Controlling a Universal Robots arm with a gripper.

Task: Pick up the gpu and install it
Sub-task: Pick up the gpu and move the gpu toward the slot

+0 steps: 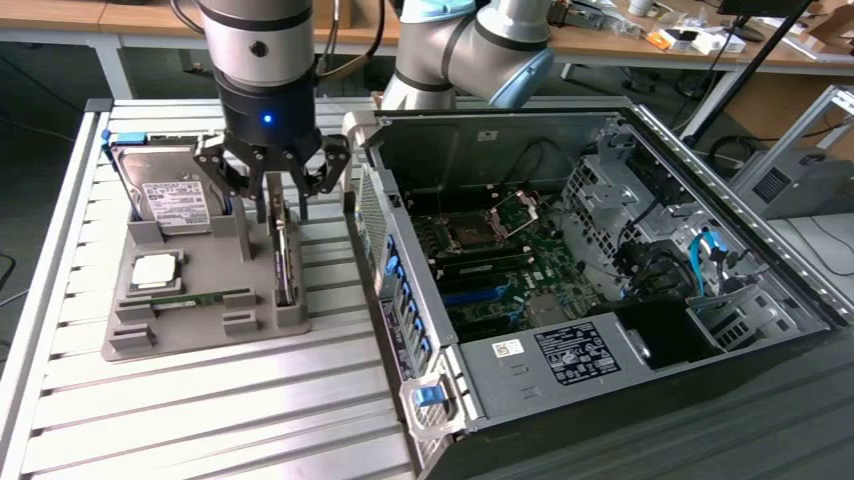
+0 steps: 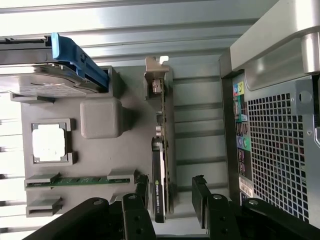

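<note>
The gpu [image 1: 283, 255] stands on edge in a slot of the grey holder tray [image 1: 200, 335], a dark card with a silvery bracket at its far end. In the wrist view the gpu [image 2: 163, 145] runs lengthwise between my two black fingers [image 2: 200, 189]. My gripper [image 1: 280, 210] hangs just over the card's top edge, open, with one finger on each side. The wrist view shows the gripper [image 2: 171, 189] straddling the card, with a gap on at least one side.
On the same tray sit a silver hard drive [image 1: 167, 195] with a blue clip, a square processor [image 1: 154, 268] and a green memory stick [image 1: 187, 298]. The open computer case [image 1: 747, 250] stands close at the exterior view's right, its motherboard [image 1: 494, 270] exposed.
</note>
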